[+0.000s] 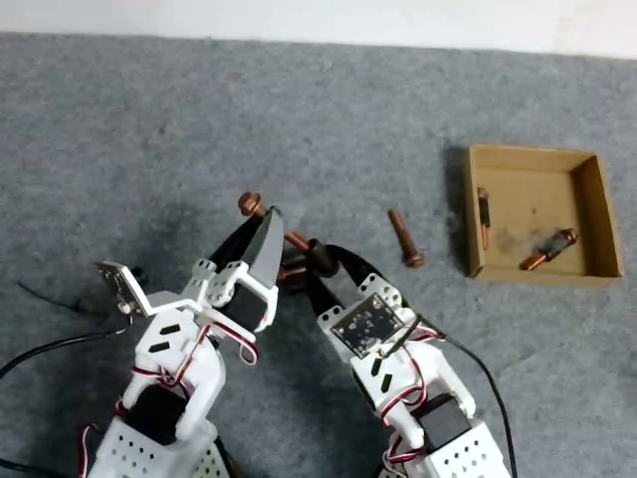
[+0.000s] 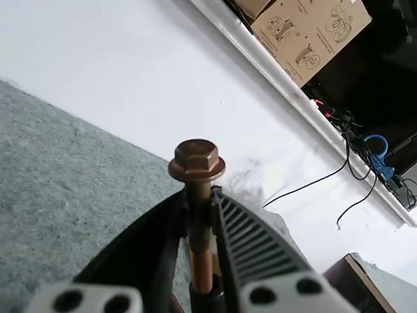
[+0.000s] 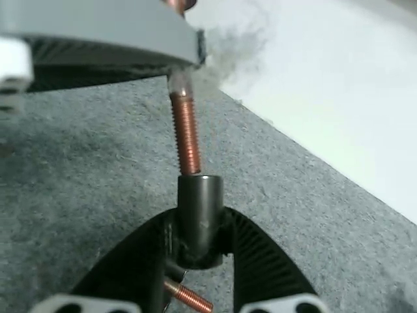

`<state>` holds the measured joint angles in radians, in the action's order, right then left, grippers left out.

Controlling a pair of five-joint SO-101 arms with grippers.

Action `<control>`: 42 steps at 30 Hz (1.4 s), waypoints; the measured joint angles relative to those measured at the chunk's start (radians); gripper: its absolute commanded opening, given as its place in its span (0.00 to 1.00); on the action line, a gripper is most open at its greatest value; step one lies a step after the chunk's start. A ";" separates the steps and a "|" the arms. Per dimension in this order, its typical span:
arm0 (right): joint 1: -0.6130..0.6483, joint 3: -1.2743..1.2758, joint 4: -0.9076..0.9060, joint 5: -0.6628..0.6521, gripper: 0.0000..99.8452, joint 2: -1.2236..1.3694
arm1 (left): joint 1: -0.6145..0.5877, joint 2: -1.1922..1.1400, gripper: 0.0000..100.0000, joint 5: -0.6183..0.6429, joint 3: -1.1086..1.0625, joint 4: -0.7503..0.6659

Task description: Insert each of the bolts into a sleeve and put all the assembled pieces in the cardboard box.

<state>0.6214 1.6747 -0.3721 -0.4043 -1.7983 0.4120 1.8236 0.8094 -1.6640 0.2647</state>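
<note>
The left tool (image 2: 199, 203) is clenched on a bolt (image 2: 197, 162) by its shank, the threaded tip at, perhaps just inside, the mouth of the sleeve (image 3: 201, 208) that the right tool (image 3: 199, 244) grips over the desk (image 1: 149, 129). Push straight along the bore with both grips firm, since a tilted thread would likely jam at the rim. Rightward, a spare bolt (image 1: 405, 239) lies near the cardboard box (image 1: 537, 274).

This looks like a small robot lab or workroom. Robot arms (image 1: 179, 368) with bare wires stand on a grey felt mat (image 1: 149, 129) laid over a white surface (image 2: 130, 72). Far behind it, loose black cables (image 2: 313, 182) lie near a blue thing (image 2: 378, 153) and a brown carton (image 2: 306, 32).
</note>
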 measured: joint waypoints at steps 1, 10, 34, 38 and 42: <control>0.000 0.000 0.000 0.000 0.01 0.000 | 0.000 0.000 0.00 -0.002 0.000 0.000; 0.000 0.000 0.006 0.021 0.01 0.000 | 0.000 0.000 0.00 -0.002 0.000 -0.006; 0.040 0.000 0.075 0.011 0.01 -0.002 | 0.038 -0.002 0.00 -0.075 -0.008 0.026; 0.041 0.000 0.075 0.009 0.01 0.000 | 0.068 0.000 0.06 -0.135 -0.012 0.077; 0.037 0.000 0.074 0.006 0.01 0.000 | 0.071 0.000 0.23 -0.152 -0.012 0.112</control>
<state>0.6582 1.6747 -0.2984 -0.3982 -1.7983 0.4826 1.8236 0.6575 -1.6763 0.3767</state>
